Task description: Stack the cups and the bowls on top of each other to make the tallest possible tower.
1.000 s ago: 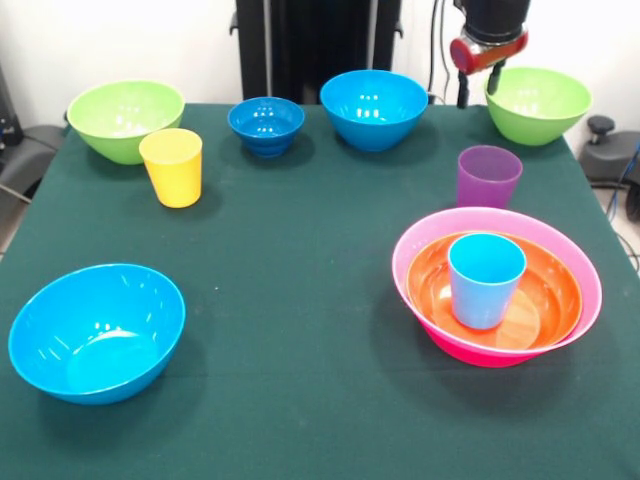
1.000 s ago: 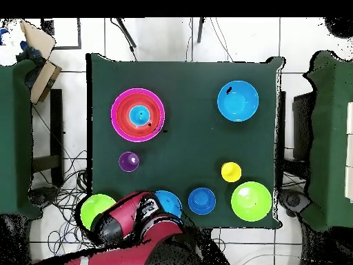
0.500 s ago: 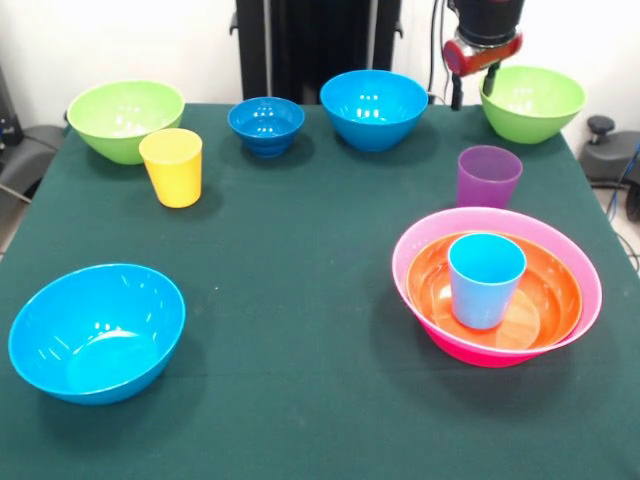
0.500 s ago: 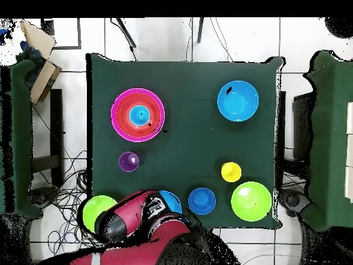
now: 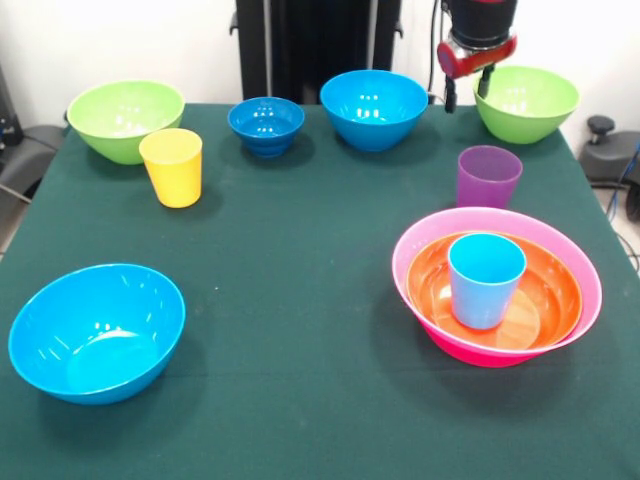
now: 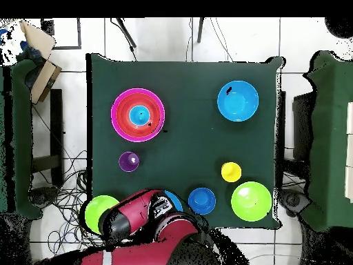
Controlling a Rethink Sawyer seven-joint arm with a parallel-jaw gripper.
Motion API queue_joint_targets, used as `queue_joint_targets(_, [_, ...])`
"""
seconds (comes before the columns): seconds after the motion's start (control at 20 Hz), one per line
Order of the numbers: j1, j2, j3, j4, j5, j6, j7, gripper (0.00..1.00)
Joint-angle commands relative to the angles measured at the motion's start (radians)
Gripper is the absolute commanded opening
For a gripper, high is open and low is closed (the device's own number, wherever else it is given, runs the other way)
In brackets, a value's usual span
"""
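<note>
Since the earlier frames the hand has drifted sideways with the rim of the lime green bowl toward the gap between it and the bright blue bowl; that green bowl has also slid slightly the same way. The hand's two dark fingers hang apart and empty, astride the green bowl's rim, one inside the bowl and one outside.

On the desk the tower is a large pink bowl holding the orange bowl, with the light blue cup upright inside. Another bright blue bowl sits alone at the near corner, the second lime green bowl at the far corner, and the small dark-blue footed bowl between that and the back bright blue bowl. The purple cup stands just behind the tower; the yellow cup is near the second green bowl.

The risk, as I judge it: a descent this close to the rim could nudge the green bowl off the desk edge.
</note>
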Motion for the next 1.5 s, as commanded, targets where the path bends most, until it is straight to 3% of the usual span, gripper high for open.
queue_joint_targets(0.05, [-0.028,0.046,0.085,-0.100,-0.038,-0.085,0.048,1.00])
queue_joint_targets(0.7, [-0.022,0.058,0.084,-0.100,-0.022,-0.195,0.091,1.00])
queue_joint_targets(1.05, [-0.003,0.070,0.078,-0.127,-0.003,-0.201,0.089,1.00])
queue_joint_targets(1.2, [0.052,0.070,0.011,-0.146,0.018,-0.214,0.115,1.00])
queue_joint_targets(1.25, [0.076,0.070,-0.019,-0.154,0.029,-0.218,0.129,0.00])
queue_joint_targets(1.35, [0.072,0.066,-0.004,-0.173,-0.009,-0.233,0.093,0.00])
queue_joint_targets(1.5, [0.074,0.066,-0.015,-0.175,-0.003,-0.222,0.096,0.00])
